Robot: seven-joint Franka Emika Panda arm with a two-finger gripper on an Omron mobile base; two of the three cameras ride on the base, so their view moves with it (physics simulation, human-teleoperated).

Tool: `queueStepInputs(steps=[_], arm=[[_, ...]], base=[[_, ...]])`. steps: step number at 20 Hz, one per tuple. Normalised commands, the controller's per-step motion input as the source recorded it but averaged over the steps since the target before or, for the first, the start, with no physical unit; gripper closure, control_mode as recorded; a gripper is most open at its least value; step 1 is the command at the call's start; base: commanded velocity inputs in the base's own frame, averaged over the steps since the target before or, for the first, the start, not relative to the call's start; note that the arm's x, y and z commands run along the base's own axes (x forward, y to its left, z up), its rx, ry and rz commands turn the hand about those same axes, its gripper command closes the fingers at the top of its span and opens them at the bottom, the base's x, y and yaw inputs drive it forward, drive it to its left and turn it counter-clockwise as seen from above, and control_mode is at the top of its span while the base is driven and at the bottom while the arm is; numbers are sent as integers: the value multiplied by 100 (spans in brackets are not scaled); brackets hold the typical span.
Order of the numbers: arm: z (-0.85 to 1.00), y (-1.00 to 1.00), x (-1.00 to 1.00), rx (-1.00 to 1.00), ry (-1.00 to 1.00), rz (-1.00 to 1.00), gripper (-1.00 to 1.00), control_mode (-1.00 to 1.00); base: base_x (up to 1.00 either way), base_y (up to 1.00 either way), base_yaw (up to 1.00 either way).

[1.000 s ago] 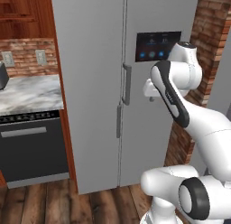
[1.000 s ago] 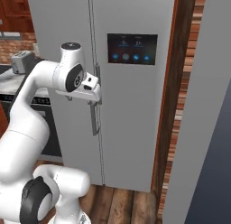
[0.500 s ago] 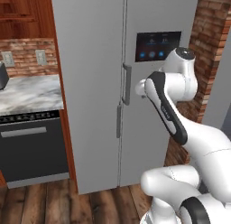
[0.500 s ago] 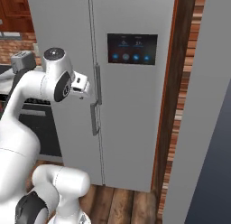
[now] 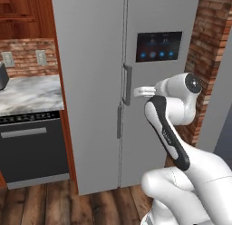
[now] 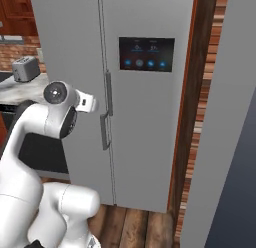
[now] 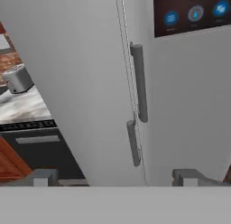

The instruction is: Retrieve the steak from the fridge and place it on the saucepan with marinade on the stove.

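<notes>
The fridge point(image 5: 97, 83) fills the middle of the left base view, both doors closed, its two handles point(image 7: 139, 83) meeting at the centre seam. The gripper point(image 5: 139, 90), jaws spread wide and holding nothing, sits just right of the upper handle. A toaster point(image 6: 25, 68) sits at upper left in the right base view

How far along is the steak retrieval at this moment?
Nothing looks done yet: both doors of the fridge are shut, so the steak is out of sight. In hand: the gripper is open and empty, pointed at the door handles, short of touching them. Left: open the door, take the steak, carry it to the saucepan on the stove.
</notes>
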Motion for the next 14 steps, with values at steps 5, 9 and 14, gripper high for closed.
queueStepInputs(steps=[5,9,14], arm=[[1,0,15,7,-42,0,-100,-100],[0,0,0,0,-32,-1,-100,-100],[3,-2,0,0,-26,-5,-100,-100]], base=[[0,0,0],[0,0,0],[0,0,0]])
